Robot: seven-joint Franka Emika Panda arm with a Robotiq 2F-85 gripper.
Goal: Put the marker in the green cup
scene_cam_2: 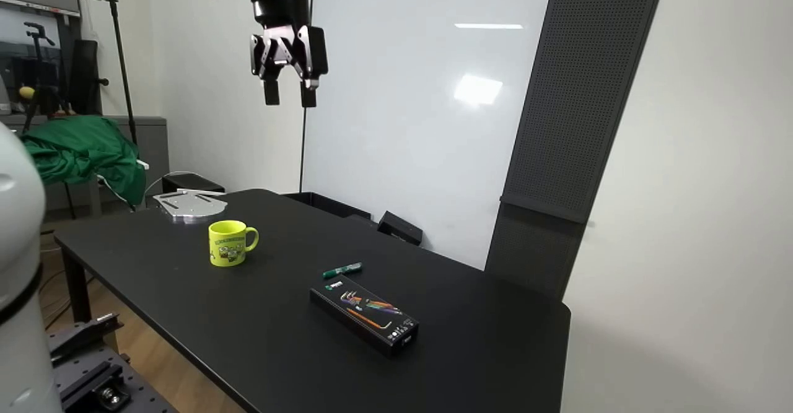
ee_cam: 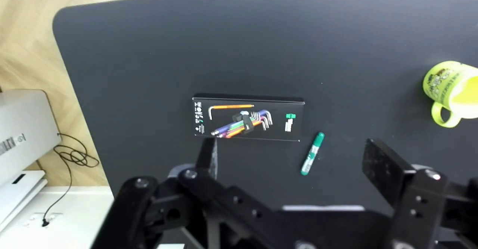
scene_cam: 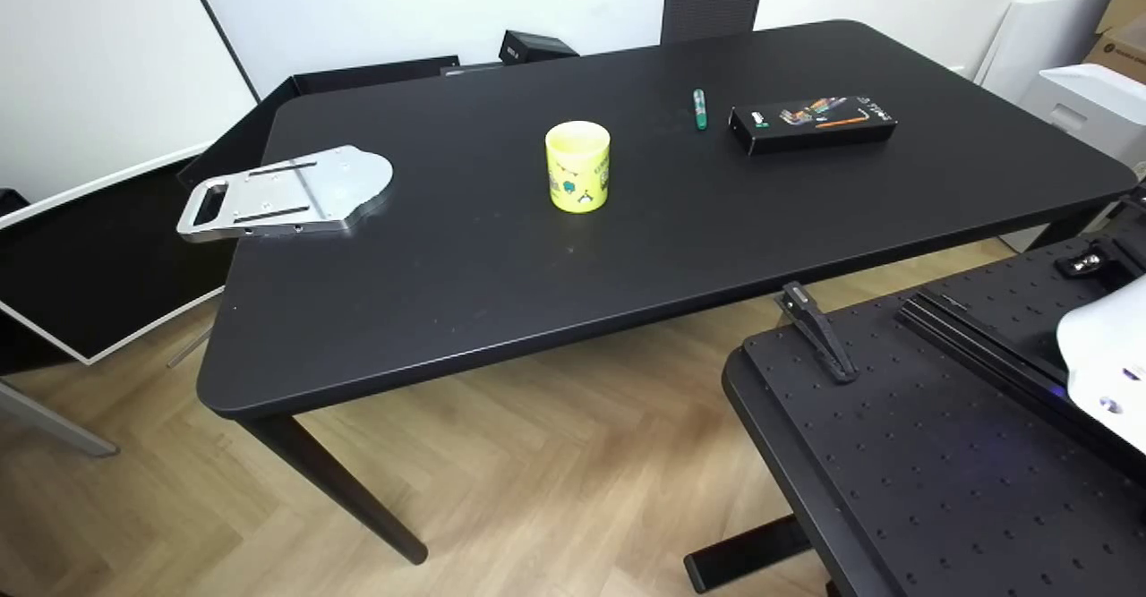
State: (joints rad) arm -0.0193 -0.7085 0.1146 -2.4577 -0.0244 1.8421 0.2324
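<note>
Nearest in the wrist view hangs the gripper [ee_cam: 293,153], spread wide and holding nothing. Beyond it lies a black box [ee_cam: 249,118]; from that box, the green cup [ee_cam: 444,86] stands at three o'clock, well apart, and the marker [ee_cam: 312,154] lies at four, close by.

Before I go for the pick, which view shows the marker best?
The wrist view: the marker appears largest, unobstructed, its green ends and pale printed middle distinct. Both exterior views show it smaller and with less detail, lying near the black box.
</note>
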